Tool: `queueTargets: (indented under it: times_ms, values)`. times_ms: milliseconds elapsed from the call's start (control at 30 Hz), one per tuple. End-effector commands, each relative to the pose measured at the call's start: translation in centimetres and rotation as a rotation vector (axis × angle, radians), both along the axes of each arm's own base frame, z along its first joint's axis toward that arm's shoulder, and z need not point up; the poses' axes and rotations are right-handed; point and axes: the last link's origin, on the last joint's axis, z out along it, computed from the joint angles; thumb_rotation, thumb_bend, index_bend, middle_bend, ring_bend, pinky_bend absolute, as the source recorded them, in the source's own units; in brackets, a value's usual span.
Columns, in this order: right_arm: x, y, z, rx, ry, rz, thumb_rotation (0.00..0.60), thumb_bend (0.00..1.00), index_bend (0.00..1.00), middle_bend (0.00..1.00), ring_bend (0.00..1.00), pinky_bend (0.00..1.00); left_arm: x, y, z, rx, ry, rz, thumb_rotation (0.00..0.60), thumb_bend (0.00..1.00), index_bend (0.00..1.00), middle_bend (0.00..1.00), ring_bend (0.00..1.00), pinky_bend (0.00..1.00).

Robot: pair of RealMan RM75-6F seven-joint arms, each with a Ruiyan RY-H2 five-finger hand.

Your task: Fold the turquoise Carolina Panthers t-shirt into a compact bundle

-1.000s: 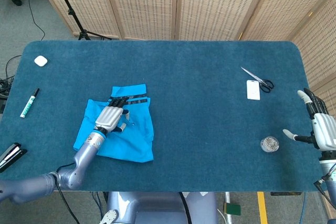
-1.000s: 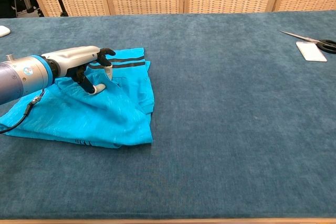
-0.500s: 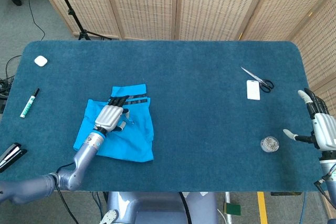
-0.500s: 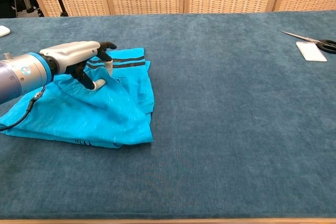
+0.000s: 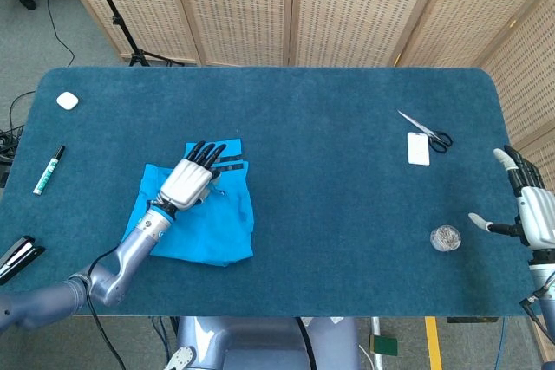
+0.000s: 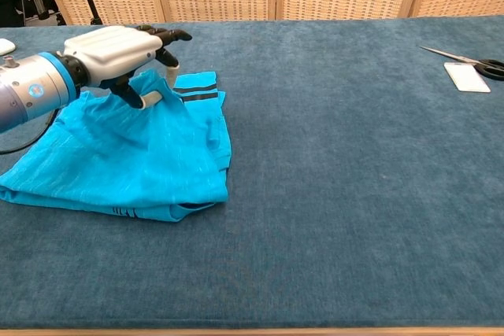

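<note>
The turquoise t-shirt (image 5: 212, 227) (image 6: 134, 163) lies partly folded on the left half of the blue table, its black-striped sleeve edge (image 6: 197, 94) toward the back. My left hand (image 5: 191, 179) (image 6: 118, 53) is over the shirt's upper part, pinching a peak of fabric between thumb and fingers and holding it lifted off the table. My right hand (image 5: 525, 205) hovers at the table's right edge with fingers spread, holding nothing; the chest view does not show it.
Scissors (image 5: 425, 130) (image 6: 465, 58) and a white card (image 5: 418, 148) (image 6: 466, 77) lie at the right. A small round metal object (image 5: 446, 237) sits near my right hand. A marker (image 5: 48, 170), a white puck (image 5: 68, 100) and a black object (image 5: 17, 257) sit at the left.
My left hand has risen and moved toward the back, pulling a fold of the shirt up with it. The right hand has stayed put.
</note>
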Motion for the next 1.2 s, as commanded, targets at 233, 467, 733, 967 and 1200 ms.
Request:
queueTargets:
  times_ms: [233,467,733,967,1200]
  values:
    - [0.0,-0.1,0.1,0.0,-0.003,-0.002,0.6,0.0,0.0,0.0,0.0,0.0,2.1,1.9,-0.2,0.018,0.108,-0.177,0.6,0.45,0.78,0.0,0.0,0.0]
    - [-0.2,-0.2,0.0,0.005,-0.002,-0.008,0.6,0.0,0.0,0.0,0.0,0.0,2.9,2.7,-1.2,-0.007,0.179,-0.264,0.6,0.4,0.78,0.0,0.0,0.0]
    - [-0.3,-0.3,0.0,0.004,-0.003,-0.013,0.6,0.0,0.0,0.0,0.0,0.0,3.1,2.7,-2.8,-0.02,0.209,-0.277,0.6,0.3,0.4,0.0,0.0,0.0]
    - [-0.3,-0.3,0.0,0.007,-0.001,-0.014,0.6,0.0,0.0,0.0,0.0,0.0,3.5,2.6,-3.2,-0.013,0.153,-0.245,0.6,0.19,0.0,0.0,0.0,0.0]
    - [-0.3,-0.2,0.1,0.003,-0.001,-0.01,0.6,0.0,0.0,0.0,0.0,0.0,4.4,2.3,-1.9,0.012,0.009,-0.221,0.6,0.01,0.0,0.0,0.0,0.0]
